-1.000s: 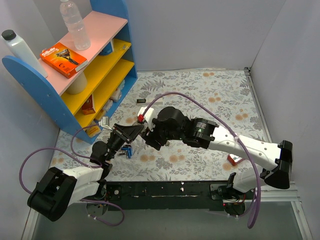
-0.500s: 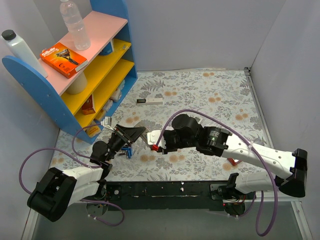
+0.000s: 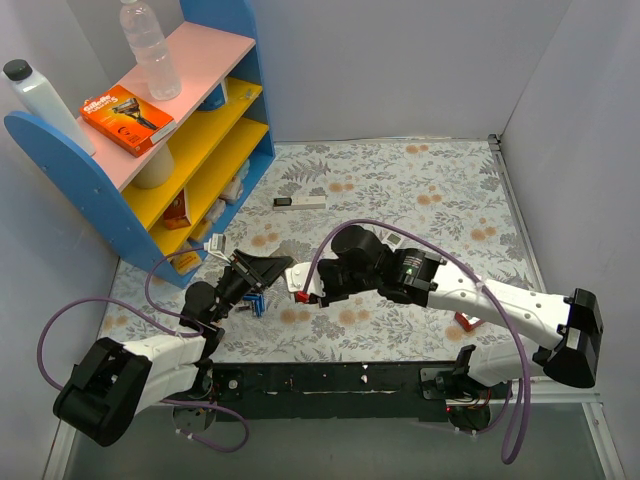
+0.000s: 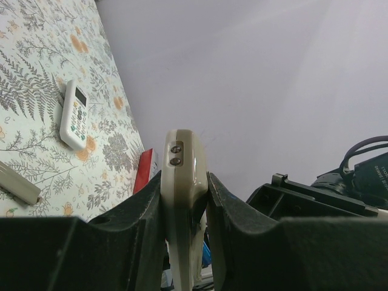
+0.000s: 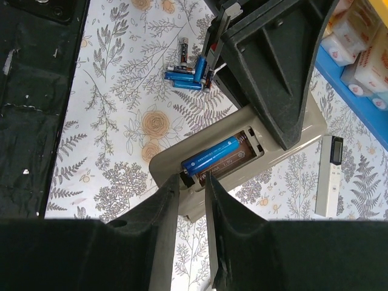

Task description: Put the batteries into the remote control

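Smooth, faintly glossy beige plastic for the remote control (image 5: pixel 285 154). Glossy blue wrap with bright metal ends on the batteries (image 5: pixel 187 77). Matt floral-printed table (image 5: pixel 115 91).

floral table (image 3: pixel 420 190) bears loose batteries (image 3: pixel 257 303), white bar (image 3: pixel 300 202).

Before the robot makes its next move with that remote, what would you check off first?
1. Grip of left gripper on remote control: ok.
2. Open battery compartment faces right gripper: ok.
3. One battery lies in that compartment: ok.
4. That battery fully seated: cannot tell.
5. Whether right gripper grips it: cannot tell.
6. More spare batteries on table: ok.
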`<state>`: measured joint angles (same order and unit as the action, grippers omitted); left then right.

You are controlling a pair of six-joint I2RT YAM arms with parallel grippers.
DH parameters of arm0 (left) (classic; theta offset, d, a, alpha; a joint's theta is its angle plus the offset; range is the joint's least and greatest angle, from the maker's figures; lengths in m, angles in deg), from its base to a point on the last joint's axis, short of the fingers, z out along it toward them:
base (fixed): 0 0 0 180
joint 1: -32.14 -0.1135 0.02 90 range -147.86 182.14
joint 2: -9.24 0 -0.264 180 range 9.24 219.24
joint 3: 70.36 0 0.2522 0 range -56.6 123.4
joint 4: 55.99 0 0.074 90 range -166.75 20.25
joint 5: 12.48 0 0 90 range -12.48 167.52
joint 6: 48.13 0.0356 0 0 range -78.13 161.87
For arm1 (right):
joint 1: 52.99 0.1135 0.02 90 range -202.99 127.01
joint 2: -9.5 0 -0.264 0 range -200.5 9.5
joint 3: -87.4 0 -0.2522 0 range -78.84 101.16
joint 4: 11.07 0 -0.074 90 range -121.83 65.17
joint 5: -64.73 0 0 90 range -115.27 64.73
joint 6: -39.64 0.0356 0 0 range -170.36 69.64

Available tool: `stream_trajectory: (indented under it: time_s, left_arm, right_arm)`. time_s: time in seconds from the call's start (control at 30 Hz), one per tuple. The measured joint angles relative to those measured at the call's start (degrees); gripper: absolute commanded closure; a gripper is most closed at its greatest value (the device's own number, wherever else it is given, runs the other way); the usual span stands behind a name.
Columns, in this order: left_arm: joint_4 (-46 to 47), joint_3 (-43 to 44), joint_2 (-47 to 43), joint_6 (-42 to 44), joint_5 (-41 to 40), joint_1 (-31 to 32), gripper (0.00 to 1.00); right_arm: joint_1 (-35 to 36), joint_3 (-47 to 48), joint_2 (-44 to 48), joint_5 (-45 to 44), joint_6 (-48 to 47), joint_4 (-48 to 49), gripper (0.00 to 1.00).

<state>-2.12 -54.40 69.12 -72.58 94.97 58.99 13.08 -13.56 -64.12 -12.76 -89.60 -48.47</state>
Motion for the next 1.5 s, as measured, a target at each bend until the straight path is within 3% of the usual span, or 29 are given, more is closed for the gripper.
stream_trajectory:
  time_s: [0.77, 1.5]
  left_arm:
    - [-1.03, 0.00, -0.76, 0.07, 0.83, -0.02, 1.00]
    - [-4.28, -0.02, -1.62, 2.71, 0.59, -0.83, 1.00]
  right_arm:
    - [-0.85, 1.07, -3.34, 2.08, 0.31, 0.20, 0.80]
    - [-3.76, 1.73, -7.26, 6.32, 1.49, 1.66, 0.83]
